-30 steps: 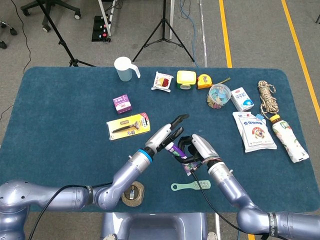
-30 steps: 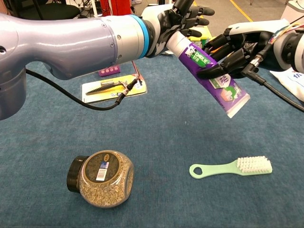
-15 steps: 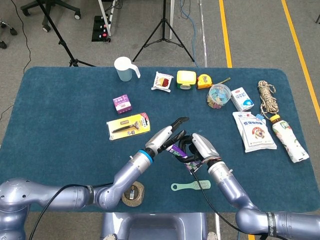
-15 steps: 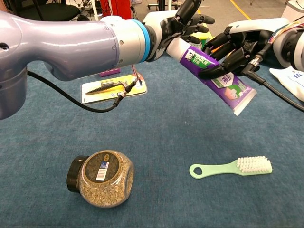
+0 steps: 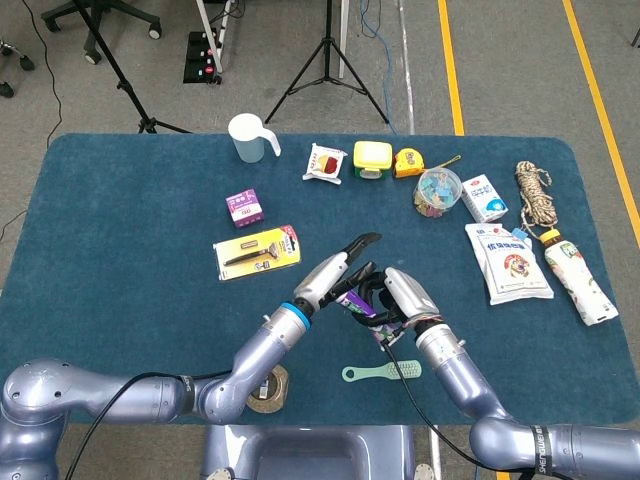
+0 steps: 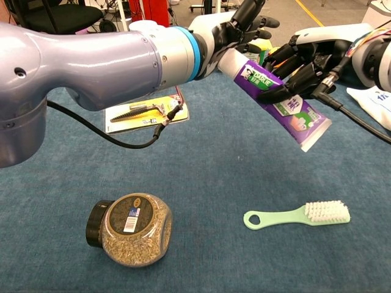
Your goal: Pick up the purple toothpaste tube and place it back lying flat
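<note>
Holding purple toothpaste tube aloft: you have pickup done. Left hand is open by cap end, right hand curls around middle. Tube tilted, tail toward 5 o'clock, well above bench. Left: lower it, lay flat, let go.

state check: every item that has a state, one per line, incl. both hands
purple toothpaste tube: off the table, tilted, crimped end lowest
left hand: open, beside the tube's upper end
right hand: fingers wrapped over the tube's middle
seed jar: on its side, black cap on
green brush: lying flat
white cup: upright
rope: coiled
</note>
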Motion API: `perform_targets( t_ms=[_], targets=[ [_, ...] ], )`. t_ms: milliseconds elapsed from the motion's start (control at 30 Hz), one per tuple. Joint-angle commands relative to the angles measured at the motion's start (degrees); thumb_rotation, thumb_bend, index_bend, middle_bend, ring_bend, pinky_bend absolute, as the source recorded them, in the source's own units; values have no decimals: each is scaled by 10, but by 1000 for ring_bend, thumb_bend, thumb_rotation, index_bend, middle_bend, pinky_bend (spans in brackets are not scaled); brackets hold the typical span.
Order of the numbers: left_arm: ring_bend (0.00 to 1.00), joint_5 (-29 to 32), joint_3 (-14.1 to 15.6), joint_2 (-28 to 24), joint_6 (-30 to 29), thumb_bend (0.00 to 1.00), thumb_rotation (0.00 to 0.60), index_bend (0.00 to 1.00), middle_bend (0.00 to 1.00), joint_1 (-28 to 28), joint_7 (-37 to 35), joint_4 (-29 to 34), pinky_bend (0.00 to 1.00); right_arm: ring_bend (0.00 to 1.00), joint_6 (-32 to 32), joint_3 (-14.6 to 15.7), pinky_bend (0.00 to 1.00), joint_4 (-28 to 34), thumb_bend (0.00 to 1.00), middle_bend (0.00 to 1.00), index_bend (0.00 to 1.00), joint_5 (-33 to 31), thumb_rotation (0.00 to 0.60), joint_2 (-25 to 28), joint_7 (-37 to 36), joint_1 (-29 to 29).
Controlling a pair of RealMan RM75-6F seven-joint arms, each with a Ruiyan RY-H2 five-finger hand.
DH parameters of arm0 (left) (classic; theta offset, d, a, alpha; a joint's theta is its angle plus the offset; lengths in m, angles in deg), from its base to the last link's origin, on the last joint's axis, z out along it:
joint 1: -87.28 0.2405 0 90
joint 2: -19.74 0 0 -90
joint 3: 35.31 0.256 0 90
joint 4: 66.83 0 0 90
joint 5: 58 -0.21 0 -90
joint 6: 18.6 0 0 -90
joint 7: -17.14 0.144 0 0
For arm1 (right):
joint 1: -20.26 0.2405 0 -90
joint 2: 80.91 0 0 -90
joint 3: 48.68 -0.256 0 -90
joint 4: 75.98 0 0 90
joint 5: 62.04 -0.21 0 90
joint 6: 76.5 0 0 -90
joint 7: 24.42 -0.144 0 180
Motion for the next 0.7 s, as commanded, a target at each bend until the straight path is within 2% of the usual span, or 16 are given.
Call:
perform_targets(
  t_ms=[33,300,700],
  targets=[
    [0,2,0,1,2,0,0,0,0,0,2,-1,0,953,2,0,1000,1,1000,863,779,0,600,-1,2,1],
    [0,2,-4,-6,3,0,0,0,0,4,7,5,0,953,7,3,1000,-3,1000,864,779,0,600,-3,9,0],
    [0,-18,-16,-93,-10,0,0,0,0,38,17,62,0,950,0,23,1000,-27,1000,862,782,13,600,-1,16,-9]
  ],
)
